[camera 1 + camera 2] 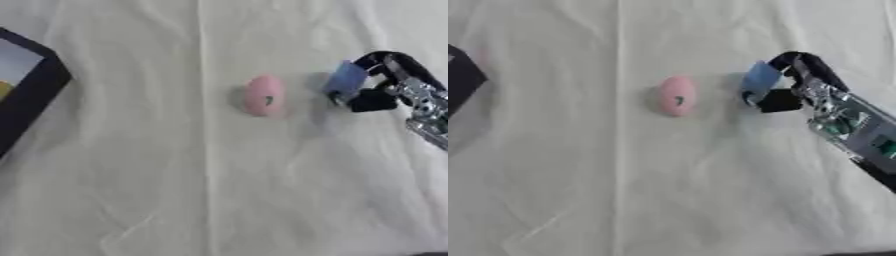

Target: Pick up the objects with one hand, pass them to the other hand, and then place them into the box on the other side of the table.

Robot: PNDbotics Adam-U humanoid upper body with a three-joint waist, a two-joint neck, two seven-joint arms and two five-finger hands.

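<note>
My right hand (798, 80) comes in from the right edge, fingers and thumb curled round a small blue object (759, 80) held just above the white cloth. A pink oval object (264, 96) with a small dark mark lies on the cloth to the left of that hand, apart from it. At the far left edge sits the dark box (35, 90), with a pale interior and a bit of yellow showing inside. My left hand shows in neither view.
A white wrinkled cloth (201, 190) covers the whole table, with a long crease running down its middle. A dark sliver shows at the bottom right corner.
</note>
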